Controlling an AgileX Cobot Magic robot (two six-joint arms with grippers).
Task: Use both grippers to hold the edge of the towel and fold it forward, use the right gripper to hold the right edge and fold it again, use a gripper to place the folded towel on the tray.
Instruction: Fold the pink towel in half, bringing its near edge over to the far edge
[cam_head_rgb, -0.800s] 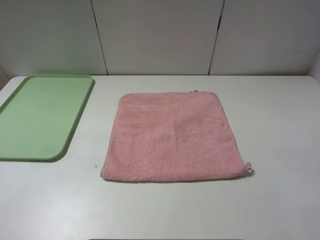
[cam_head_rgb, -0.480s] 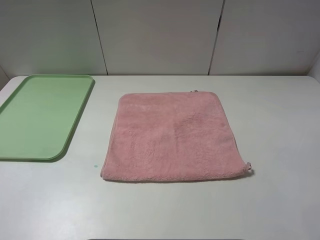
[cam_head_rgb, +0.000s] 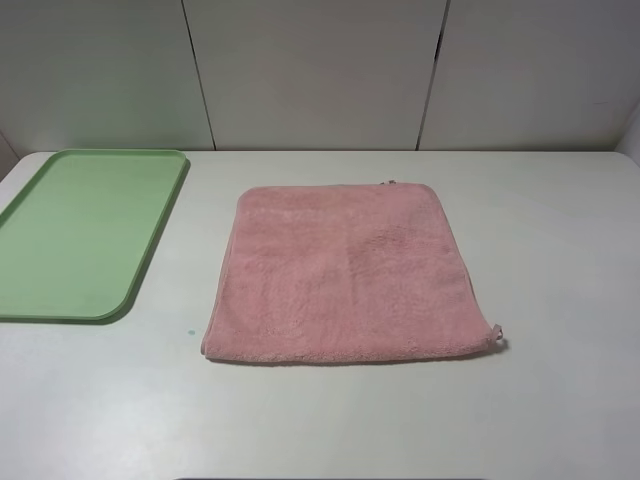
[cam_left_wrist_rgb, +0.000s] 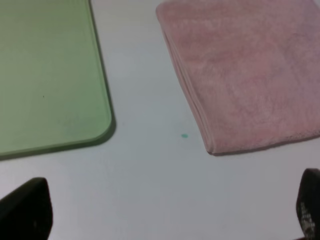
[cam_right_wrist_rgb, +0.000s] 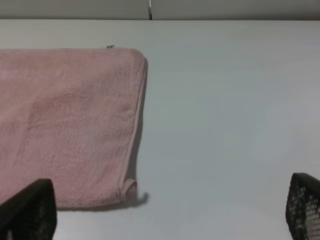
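White worktop (cam_head_rgb: 560, 250) fills the high view, with pale wall panels (cam_head_rgb: 320, 70) standing behind its far edge. On it the pink towel (cam_head_rgb: 345, 275) lies spread flat near the middle. Its stitched hem (cam_right_wrist_rgb: 137, 120) runs along the right side down to a small loop tag (cam_head_rgb: 496, 333) at the near right corner. The green tray (cam_head_rgb: 80, 235) rests at the far left of the worktop, well apart from the towel, with a strip of bare surface between them. A tiny green speck (cam_head_rgb: 190, 332) sits on that strip, near the towel's near left corner.

Neither arm shows in the high view. In the left wrist view the left claw (cam_left_wrist_rgb: 167, 212) has its 2 dark fingertips at opposite sides of the picture, spread wide with nothing between them, above bare worktop just short of the towel's near left corner. The right claw (cam_right_wrist_rgb: 166, 210) is likewise spread wide and holds nothing, above the worktop near the loop tag.
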